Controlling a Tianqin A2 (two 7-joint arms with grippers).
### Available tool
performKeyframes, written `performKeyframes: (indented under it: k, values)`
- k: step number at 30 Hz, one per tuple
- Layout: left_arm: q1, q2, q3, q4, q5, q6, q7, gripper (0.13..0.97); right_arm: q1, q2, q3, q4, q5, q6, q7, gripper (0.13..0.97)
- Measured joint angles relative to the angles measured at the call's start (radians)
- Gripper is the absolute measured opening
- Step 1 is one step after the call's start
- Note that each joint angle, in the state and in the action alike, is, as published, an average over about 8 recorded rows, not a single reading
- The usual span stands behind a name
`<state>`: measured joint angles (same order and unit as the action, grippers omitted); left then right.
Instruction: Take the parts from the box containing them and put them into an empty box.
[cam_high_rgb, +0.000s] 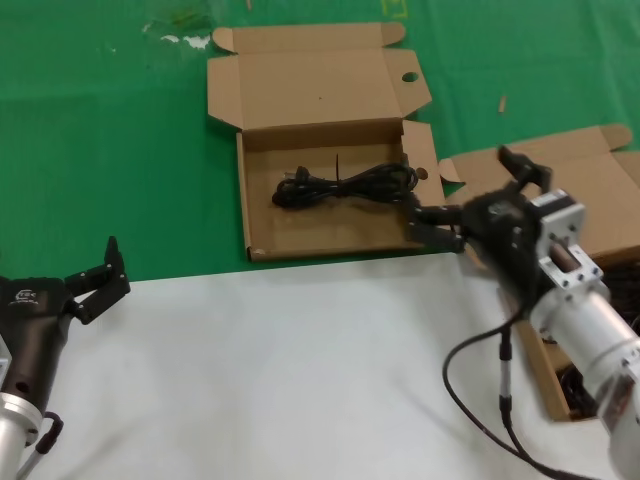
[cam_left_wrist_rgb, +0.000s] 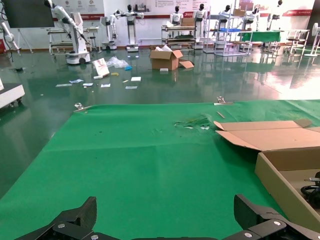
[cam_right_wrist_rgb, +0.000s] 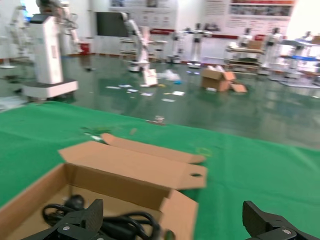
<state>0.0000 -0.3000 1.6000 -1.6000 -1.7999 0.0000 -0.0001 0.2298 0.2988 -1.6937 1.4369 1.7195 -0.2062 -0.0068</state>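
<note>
**A:** Where is the cord, and how does it lie?

**B:** One black power cord bundle (cam_high_rgb: 345, 185) lies on the floor of the box with holes (cam_high_rgb: 330, 215), in the upper middle of the head view. Its long axis runs left to right across the frame, slightly tilted. A plug sits at its left end; the right end reaches toward the box's right wall. The lid (cam_high_rgb: 310, 80) is folded back flat on the green cloth (cam_high_rgb: 100, 150), with a round hole showing in the right flap.

**A:** And the grippers?

**B:** The right gripper (cam_high_rgb: 470, 190) is at the box's right wall, its fingers spread wide and holding nothing. One finger (cam_high_rgb: 432, 220) sits at the near right corner, the other is raised toward the second box (cam_high_rgb: 590, 180). The left gripper (cam_high_rgb: 95, 278) is in the lower left, over the edge between the green cloth and the white sheet (cam_high_rgb: 280, 380). Its fingers are apart too and it holds nothing.

**A:** Anything in the way?

**B:** The box's right side flap is folded outward, beneath the right gripper.

**A:** What is hidden?

**B:** The right arm covers most of the second box. Only its lid and a strip of its near wall show, with some dark cable at the lower right that I cannot make out. In the right wrist view the cord (cam_right_wrist_rgb: 120, 220) is blurred and partly behind a finger. In the left wrist view only a bit of it (cam_left_wrist_rgb: 312, 192) shows at the frame's right edge.
</note>
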Motion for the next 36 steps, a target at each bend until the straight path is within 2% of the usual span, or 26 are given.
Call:
performKeyframes:
  k: [13,36]
  values:
    - [0.000,0.000,0.000,0.000,0.000,0.000,0.000,0.966,-0.179,0.001,0.073,0.127,0.063,0.160,0.005,0.966]
    - [0.000,0.000,0.000,0.000,0.000,0.000,0.000,0.966,-0.190,0.001,0.078,0.135,0.067,0.171,0.006,0.966]
